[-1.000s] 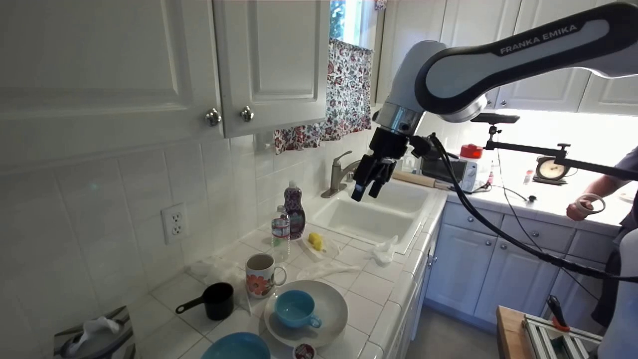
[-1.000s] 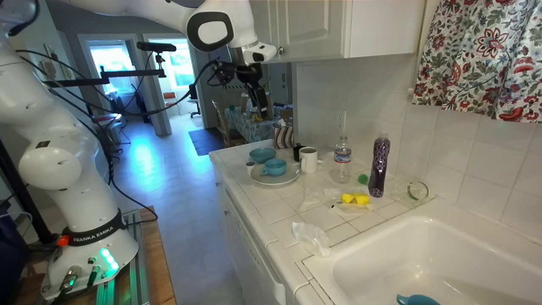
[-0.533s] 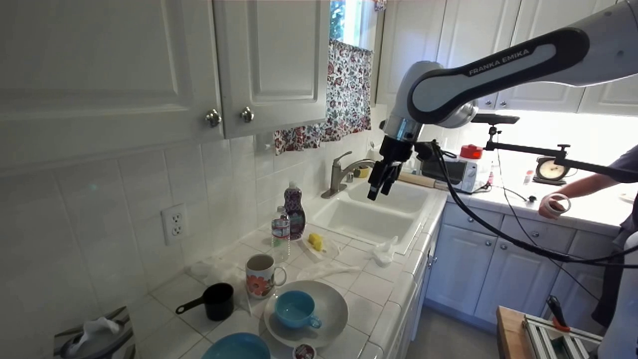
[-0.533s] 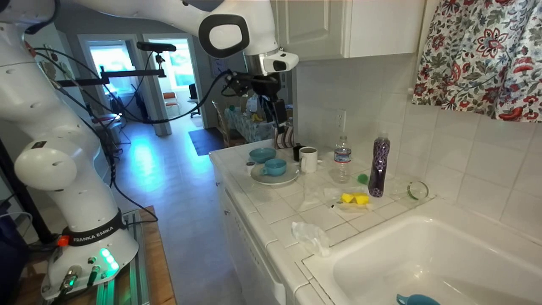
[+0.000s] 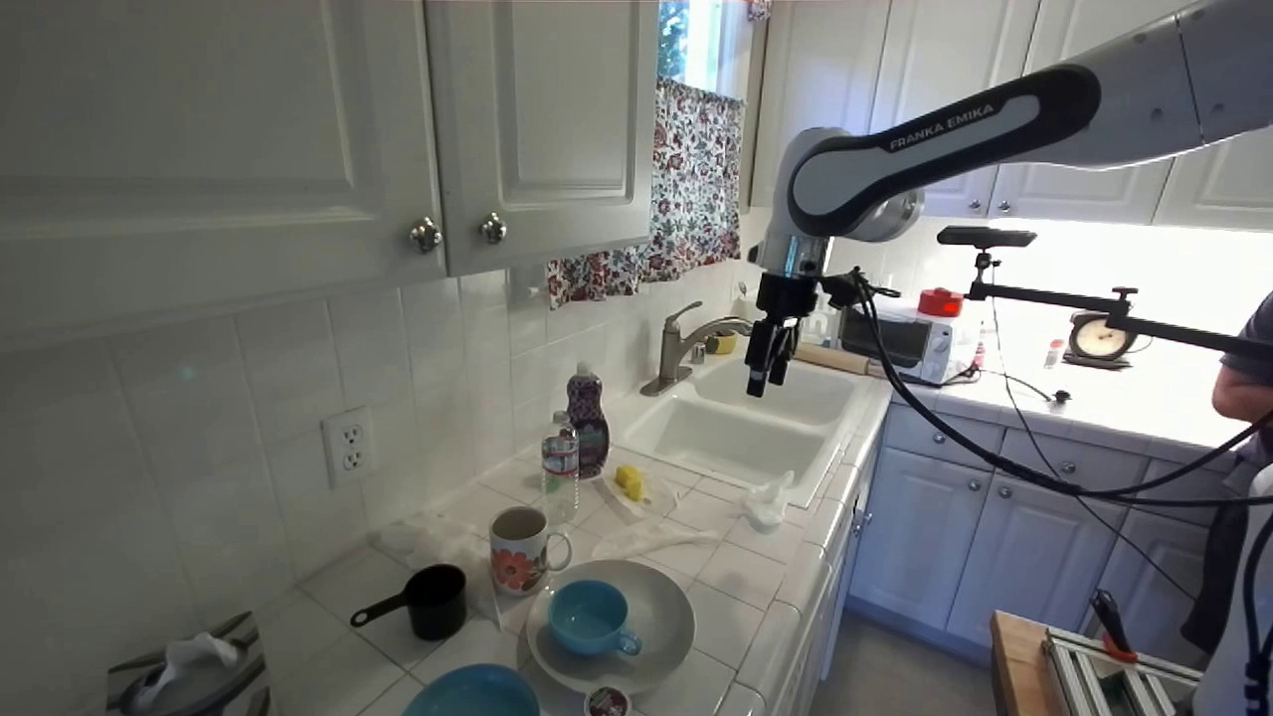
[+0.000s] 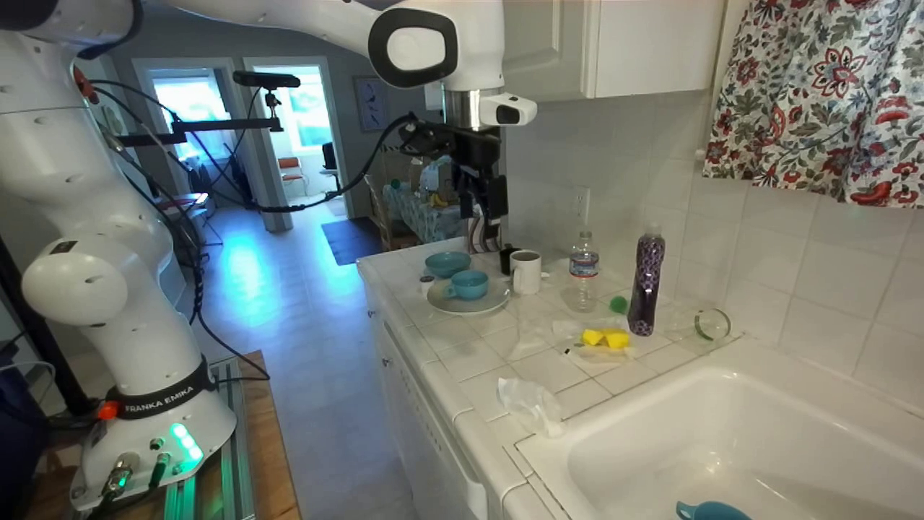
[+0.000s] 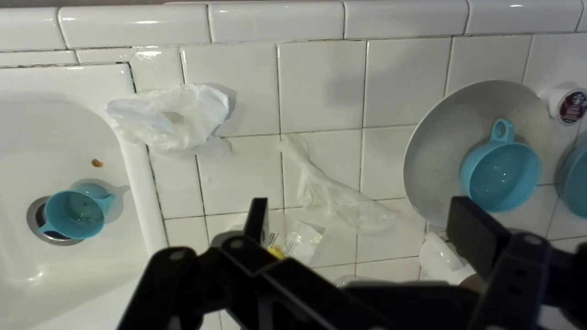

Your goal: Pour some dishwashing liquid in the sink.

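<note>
White arm (image 6: pixel 72 180), black FRANKA EMIKA band (image 6: pixel 164 395), dark cables (image 6: pixel 289 209), black gripper (image 5: pixel 768 380).

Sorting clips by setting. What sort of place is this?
A kitchen, likely a home's given the flowered curtain: there's a sink set in a tiled counter, with dish soap standing near it.

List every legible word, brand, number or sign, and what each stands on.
"FRANKA EMIKA": on the robot arm, in an exterior view.
"FRANKA EMIKA": on the black band around the robot base, in an exterior view.
Too small or blurred to read: water bottle label, pod lid, round dial, any print on the dishwashing liquid.
</note>
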Available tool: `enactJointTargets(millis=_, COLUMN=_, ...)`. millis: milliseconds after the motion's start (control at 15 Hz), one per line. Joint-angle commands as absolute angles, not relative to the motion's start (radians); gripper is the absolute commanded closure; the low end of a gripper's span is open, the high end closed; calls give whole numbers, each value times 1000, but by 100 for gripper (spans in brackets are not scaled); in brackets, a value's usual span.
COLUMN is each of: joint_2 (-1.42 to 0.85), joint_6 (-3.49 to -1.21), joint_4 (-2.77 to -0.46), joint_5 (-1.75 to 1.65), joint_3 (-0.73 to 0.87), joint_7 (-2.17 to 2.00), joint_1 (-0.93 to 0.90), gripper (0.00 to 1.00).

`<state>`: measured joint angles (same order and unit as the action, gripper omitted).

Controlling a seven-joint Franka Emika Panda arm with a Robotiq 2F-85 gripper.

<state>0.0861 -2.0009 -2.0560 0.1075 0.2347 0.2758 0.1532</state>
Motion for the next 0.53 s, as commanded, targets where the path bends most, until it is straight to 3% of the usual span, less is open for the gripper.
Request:
enactJointTargets(millis=0, joint_2=85, joint_6=-1998, joint_4=-2054, joint_5=109, joint_3=225, joint_7=277, joint_1=163, gripper=0)
enactJointTargets(millis=467, joint_2=-93, joint_6=-1970, joint_4=-1882, joint_5=136, joint_3=274, joint_7=430, joint_1=215, gripper=0)
